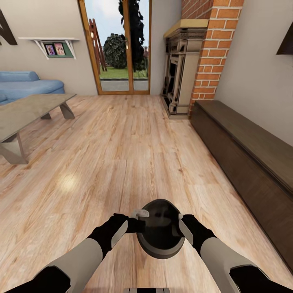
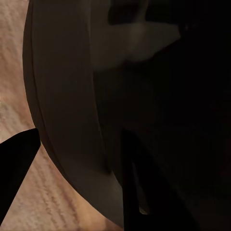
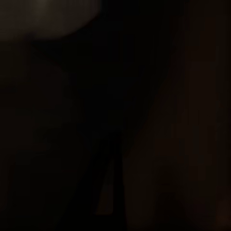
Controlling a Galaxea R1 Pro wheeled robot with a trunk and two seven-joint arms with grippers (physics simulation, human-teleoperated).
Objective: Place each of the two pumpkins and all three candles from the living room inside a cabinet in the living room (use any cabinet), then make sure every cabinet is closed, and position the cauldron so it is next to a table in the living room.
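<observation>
Plank floor [image 1: 122, 154] ahead: your left gripper [image 1: 136, 219] and right gripper [image 1: 181, 226] clamp the cauldron [image 1: 160, 234]; coffee table [image 1: 28, 110] lies upper left.

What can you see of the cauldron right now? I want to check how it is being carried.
The cauldron is a small round black pot with a wide mouth, bulging sides and a dull, dark sheen. It sits upright, mouth up, above the wood-plank floor, pinched between the left end effector at one side of its rim and the right end effector at the other. In the left wrist view its curved wall looms close. Its inside looks dark; contents cannot be told.
</observation>
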